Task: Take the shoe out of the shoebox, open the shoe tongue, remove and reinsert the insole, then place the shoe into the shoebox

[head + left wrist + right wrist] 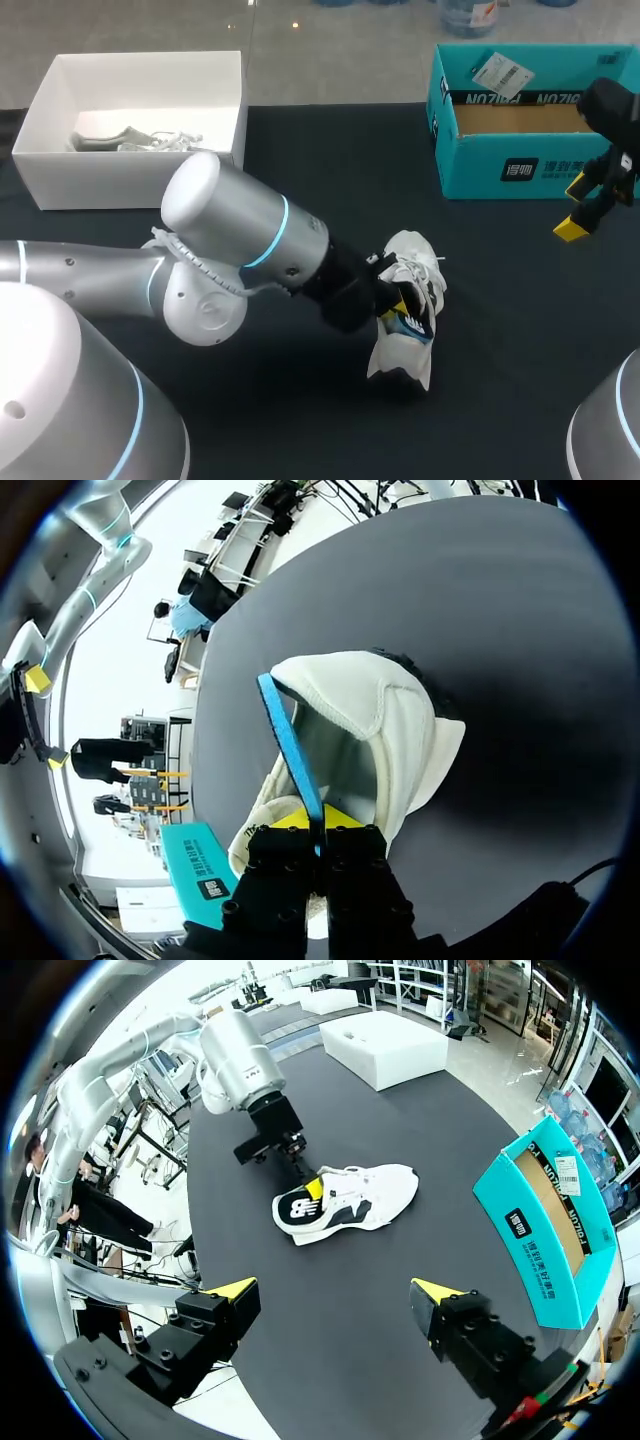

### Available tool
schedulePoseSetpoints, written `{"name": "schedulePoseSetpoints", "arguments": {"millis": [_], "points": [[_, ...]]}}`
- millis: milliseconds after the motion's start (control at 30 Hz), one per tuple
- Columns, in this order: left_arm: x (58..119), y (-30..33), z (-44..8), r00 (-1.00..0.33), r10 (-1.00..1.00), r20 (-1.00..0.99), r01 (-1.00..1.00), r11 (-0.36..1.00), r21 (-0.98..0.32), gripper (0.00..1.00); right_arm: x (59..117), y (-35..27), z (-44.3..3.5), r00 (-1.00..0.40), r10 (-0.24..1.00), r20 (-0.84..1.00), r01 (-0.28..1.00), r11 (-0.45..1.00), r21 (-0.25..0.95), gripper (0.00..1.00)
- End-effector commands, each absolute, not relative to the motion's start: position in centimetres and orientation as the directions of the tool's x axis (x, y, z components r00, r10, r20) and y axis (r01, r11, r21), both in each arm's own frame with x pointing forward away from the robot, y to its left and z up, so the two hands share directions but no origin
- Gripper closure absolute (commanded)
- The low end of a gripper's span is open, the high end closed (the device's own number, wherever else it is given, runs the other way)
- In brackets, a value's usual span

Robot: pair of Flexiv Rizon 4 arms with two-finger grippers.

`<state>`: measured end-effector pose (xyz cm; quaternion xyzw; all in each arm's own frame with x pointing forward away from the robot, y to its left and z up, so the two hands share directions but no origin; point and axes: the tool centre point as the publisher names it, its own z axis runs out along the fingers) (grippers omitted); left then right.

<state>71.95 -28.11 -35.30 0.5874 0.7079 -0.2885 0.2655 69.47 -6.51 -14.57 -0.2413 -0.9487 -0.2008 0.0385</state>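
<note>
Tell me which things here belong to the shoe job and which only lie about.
Job: white shoe; blue insole, pinched by the fingers of the left gripper; teal shoebox; open right gripper.
Lying about: white box with pale items inside.

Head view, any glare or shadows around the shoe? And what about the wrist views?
Head view: sheen on the left arm's silver housing; shadows barely show on the black table. Left wrist view: a dark shadow lies beside the shoe. Right wrist view: even light, no glare on the shoe.
</note>
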Motion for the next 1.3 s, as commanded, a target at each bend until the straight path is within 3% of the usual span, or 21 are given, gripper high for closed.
{"name": "schedulePoseSetpoints", "arguments": {"millis": [33, 100, 267, 700, 800, 867, 1300], "points": [[71.7, -27.7, -34.6, -0.180, 0.668, -0.722, 0.983, 0.156, -0.100, 0.98, 69.7, -6.4, -14.6, -0.880, 0.442, 0.173, 0.474, 0.805, 0.358, 0.00], [71.5, -27.7, -34.1, -0.183, 0.664, -0.725, 0.982, 0.158, -0.103, 0.91, 69.7, -6.4, -14.6, -0.880, 0.442, 0.173, 0.474, 0.805, 0.358, 0.00], [70.9, -27.9, -33.1, -0.188, 0.651, -0.736, 0.981, 0.159, -0.110, 0.87, 69.7, -6.4, -14.6, -0.880, 0.442, 0.173, 0.474, 0.805, 0.358, 0.00], [69.4, -28.7, -32.9, -0.193, 0.644, -0.740, 0.981, 0.143, -0.131, 0.83, 69.7, -6.4, -14.6, -0.880, 0.442, 0.173, 0.474, 0.805, 0.358, 0.00], [69.3, -28.6, -32.9, -0.191, 0.646, -0.739, 0.981, 0.140, -0.131, 0.87, 69.7, -6.4, -14.6, -0.880, 0.442, 0.173, 0.474, 0.805, 0.358, 0.00], [69.3, -28.7, -33.0, -0.190, 0.647, -0.739, 0.982, 0.138, -0.131, 1.00, 69.7, -6.4, -14.6, -0.880, 0.442, 0.173, 0.474, 0.805, 0.358, 0.00], [71.6, -28.9, -35.0, -0.156, 0.677, -0.719, 0.988, 0.121, -0.101, 1.00, 69.7, -6.4, -14.6, -0.880, 0.442, 0.173, 0.474, 0.805, 0.358, 0.00]]}}
